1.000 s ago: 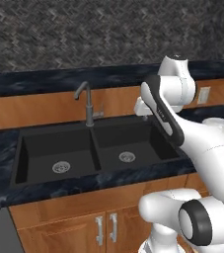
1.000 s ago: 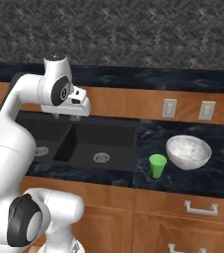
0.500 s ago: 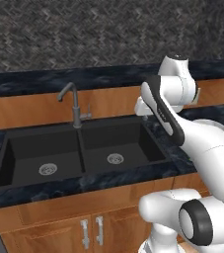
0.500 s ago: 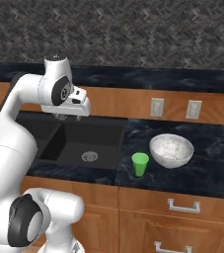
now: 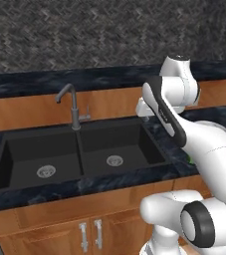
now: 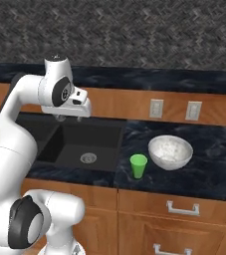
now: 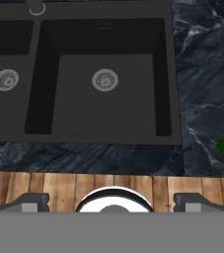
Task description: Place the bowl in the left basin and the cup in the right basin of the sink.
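Bowl (image 6: 170, 152) untouched; gripper (image 7: 111, 201) gapes wide, holding nothing.

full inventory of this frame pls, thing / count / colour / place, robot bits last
sink: 1, matte black, double, set in the counter
left basin: 1, black, silver drain, nothing in it
right basin: 1, black, silver drain, nothing in it
faucet: 1, grey gooseneck, behind the divider
bowl: 1, white-grey marbled, on the counter right of the sink
cup: 1, bright green, on the counter in front of and left of the bowl, apart from it
counter: 1, dark marbled
wall outlets: 2, pale, on the wood strip behind the bowl
cabinets: wood, silver handles, below the counter
gripper: 1, dark fingers wide open, holding nothing, above the sink's front edge
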{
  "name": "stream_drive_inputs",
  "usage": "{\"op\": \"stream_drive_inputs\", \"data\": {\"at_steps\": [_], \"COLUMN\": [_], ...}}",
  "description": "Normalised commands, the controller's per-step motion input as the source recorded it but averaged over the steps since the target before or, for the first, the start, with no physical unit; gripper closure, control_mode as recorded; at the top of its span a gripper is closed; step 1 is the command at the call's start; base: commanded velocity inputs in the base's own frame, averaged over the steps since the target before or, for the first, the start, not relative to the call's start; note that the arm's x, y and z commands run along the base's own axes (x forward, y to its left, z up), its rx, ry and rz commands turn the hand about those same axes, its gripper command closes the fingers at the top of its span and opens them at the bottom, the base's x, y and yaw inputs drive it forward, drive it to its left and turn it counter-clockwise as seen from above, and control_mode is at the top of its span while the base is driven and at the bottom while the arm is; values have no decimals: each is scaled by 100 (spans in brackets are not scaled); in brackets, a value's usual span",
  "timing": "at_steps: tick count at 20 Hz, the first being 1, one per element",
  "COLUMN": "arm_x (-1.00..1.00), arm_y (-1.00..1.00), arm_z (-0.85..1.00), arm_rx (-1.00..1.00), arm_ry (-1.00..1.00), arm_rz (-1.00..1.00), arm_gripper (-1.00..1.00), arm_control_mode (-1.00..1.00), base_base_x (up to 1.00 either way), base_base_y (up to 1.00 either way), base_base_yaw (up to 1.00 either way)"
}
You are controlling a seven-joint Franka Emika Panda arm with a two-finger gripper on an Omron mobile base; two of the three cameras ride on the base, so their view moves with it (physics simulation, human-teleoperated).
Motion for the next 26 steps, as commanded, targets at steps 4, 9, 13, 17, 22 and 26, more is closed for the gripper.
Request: {"op": "stream_drive_inputs", "data": {"at_steps": [4,9,13,17,22,26], "arm_x": [0,0,0,0,0,0], "arm_y": [0,0,0,0,0,0], "arm_z": [0,0,0,0,0,0], "arm_rx": [0,0,0,0,0,0], "arm_ry": [0,0,0,0,0,0], "arm_rz": [0,0,0,0,0,0], "arm_gripper": [-100,-100,-100,-100,-100,-100], "arm_control_mode": [100,100,100,100,100,100], "base_base_x": [30,33,35,27,13,2], "base_base_y": [5,11,11,20,30,38], "base_base_yaw": [-3,-7,-6,-9,-5,-1]}}
